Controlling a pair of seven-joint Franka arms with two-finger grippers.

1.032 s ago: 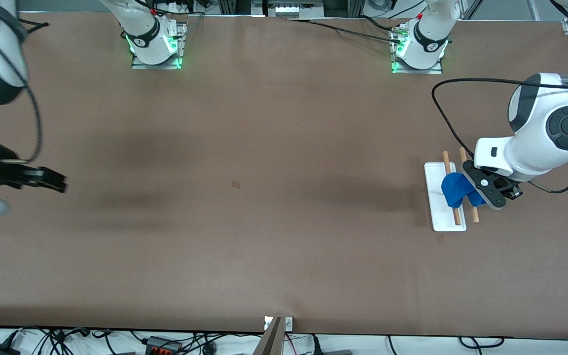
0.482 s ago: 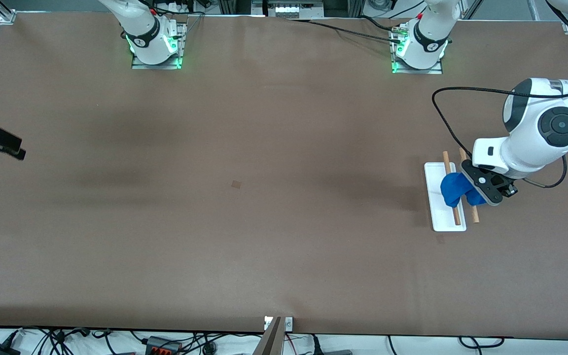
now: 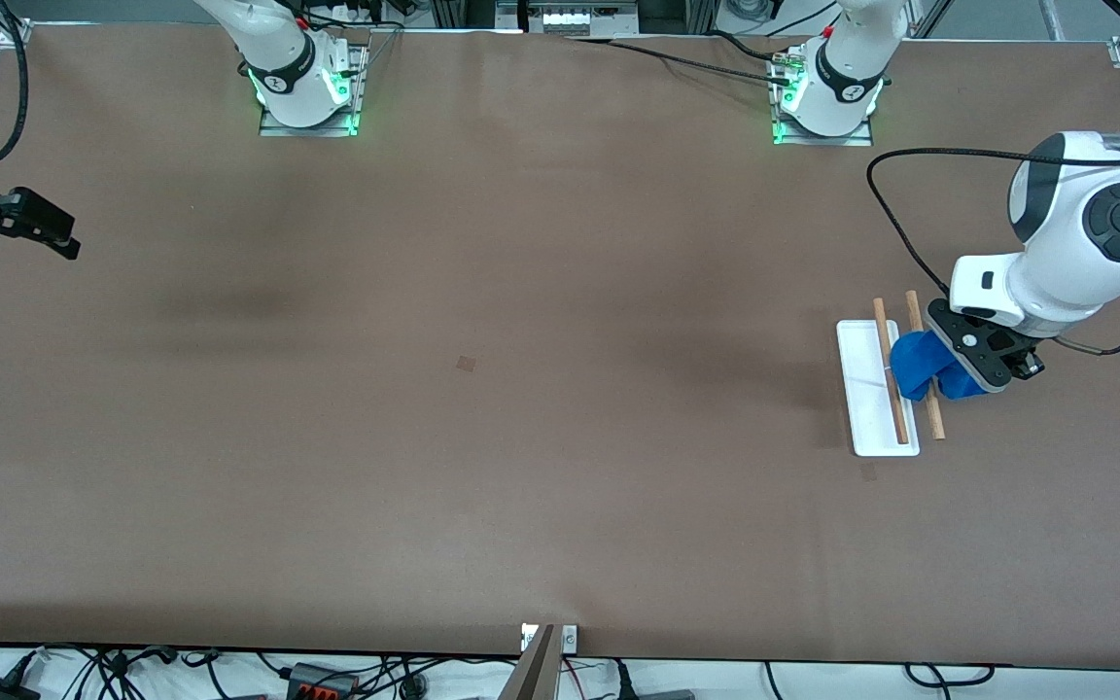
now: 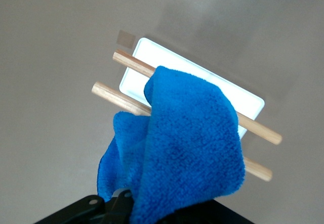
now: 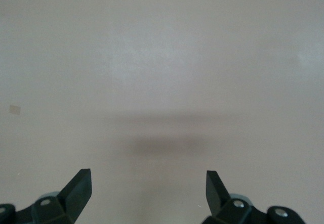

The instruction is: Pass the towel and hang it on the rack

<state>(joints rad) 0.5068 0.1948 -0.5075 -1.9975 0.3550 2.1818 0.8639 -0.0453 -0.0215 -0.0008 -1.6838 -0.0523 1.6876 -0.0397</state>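
Your brown worktop [image 3: 521,437] is bare around the rack [image 3: 866,428]. Your left gripper [image 3: 959,374], jaws clamped on the towel [image 3: 915,362], holds it bunched over the rods; releasing now risks it sliding off. The right gripper [image 5: 148,181] waits, jaws spread.
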